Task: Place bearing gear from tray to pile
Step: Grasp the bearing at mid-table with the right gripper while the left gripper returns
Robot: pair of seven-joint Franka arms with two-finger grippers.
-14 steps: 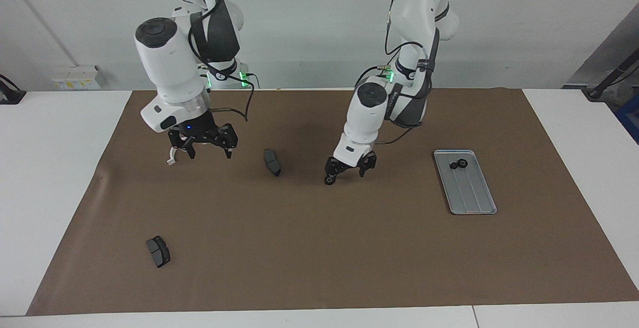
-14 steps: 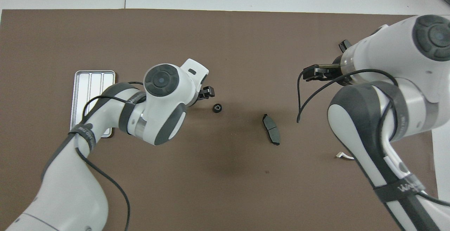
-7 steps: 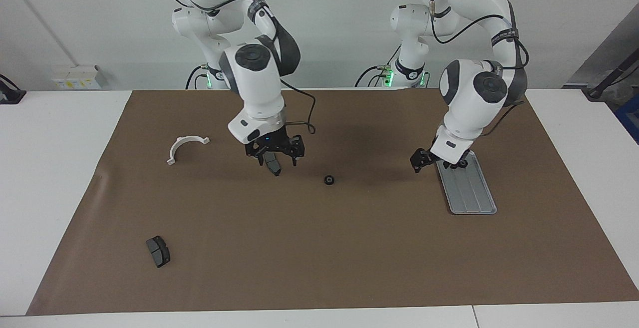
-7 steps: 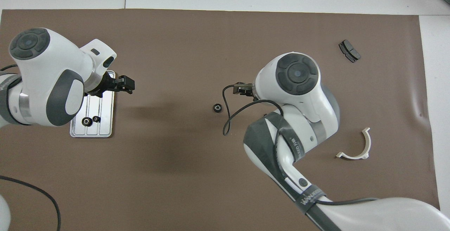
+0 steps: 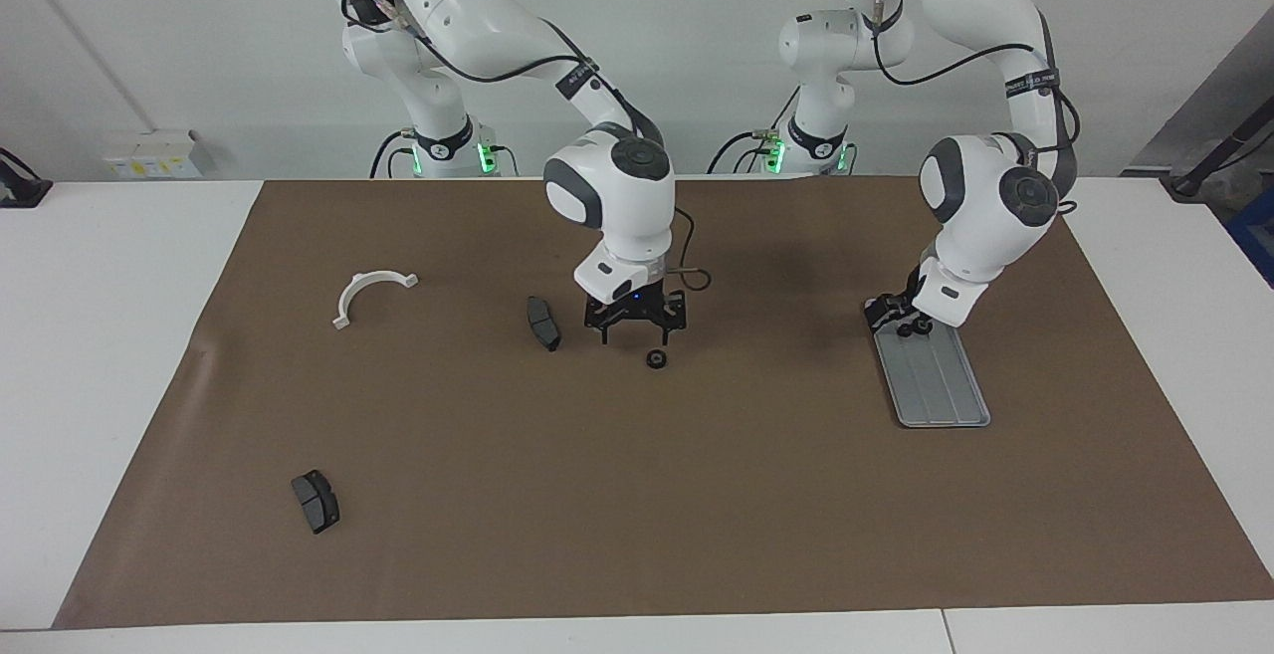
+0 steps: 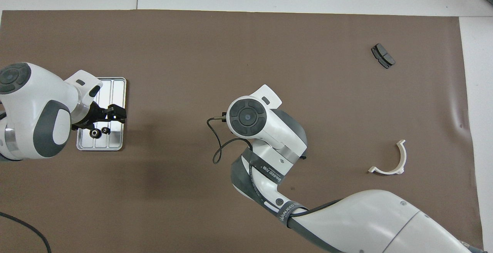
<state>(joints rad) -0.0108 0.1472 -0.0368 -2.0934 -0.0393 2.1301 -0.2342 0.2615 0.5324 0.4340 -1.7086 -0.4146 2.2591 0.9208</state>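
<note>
light: bright, even | shadows: soft, under arms | focus: sharp | glare: none

White table (image 5: 119, 335) under brown mat (image 5: 637, 495), plain pale wall (image 5: 199, 37).

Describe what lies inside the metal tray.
Two small black gears sit side by side in the tray, at its end nearer the robots. The left end effector hangs over it, open, and the arm covers one long edge; the rest shows bare ridges.

1 cam sits high across the table (image 5: 129, 355), facing the robots; the other looks steeply down from above their end. Both share the brown mat (image 5: 637, 495) (image 6: 246, 45).
</note>
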